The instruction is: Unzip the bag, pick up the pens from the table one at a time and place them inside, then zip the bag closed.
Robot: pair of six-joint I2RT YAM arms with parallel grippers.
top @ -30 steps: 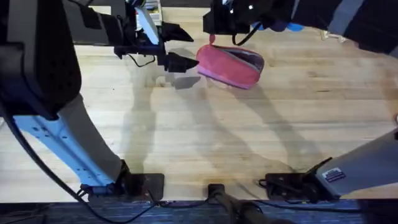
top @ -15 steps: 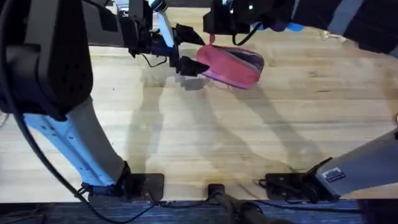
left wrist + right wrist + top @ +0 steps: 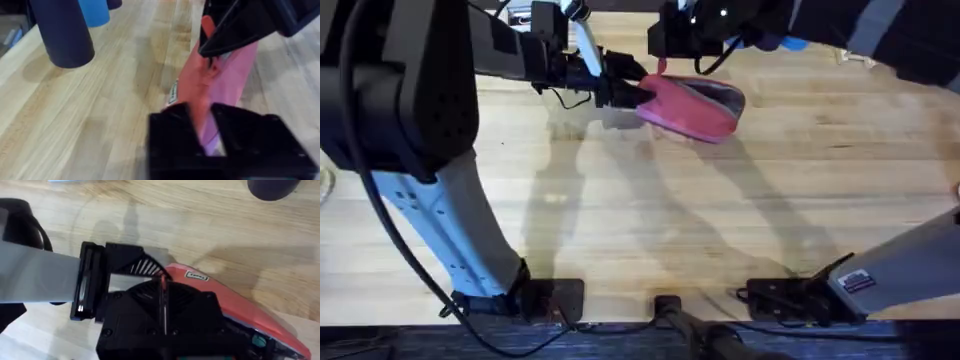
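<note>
- Bag [image 3: 692,106]: pink fabric pencil pouch, lying on the far half of the bench [image 3: 650,215], slightly right of centre. Both arms meet at its left end. No pens can be made out on the bench.
- Near zone: bare planks and the arm bases. Nothing of the task lies here.
- Left claw [image 3: 632,93]: reaches in from the left to the pouch's left end. In the left wrist view the left claw [image 3: 206,125] has a pink fold of the pouch between its two black fingers, but it is still closing on the bag fabric.
- Right claw [image 3: 665,62]: positioned directly above the same end, at the zipper line. In the right wrist view the right claw [image 3: 162,307] sits over the pouch edge with a thin reddish strip, probably the zipper pull, between its fingers. The fingers are shut, which fits a clamp on the strip.
- Far zone: dark and blue cylinders [image 3: 65,30] stand beyond the pouch.
- Judged step: opening or closing the zipper.
- Risk 1: the pull slips free if the grip on it is shallow.
- Risk 2: the pouch drags along the bench if the left claw holds only a thin fold.
- Risk 3: the two claws are close together and may collide.
</note>
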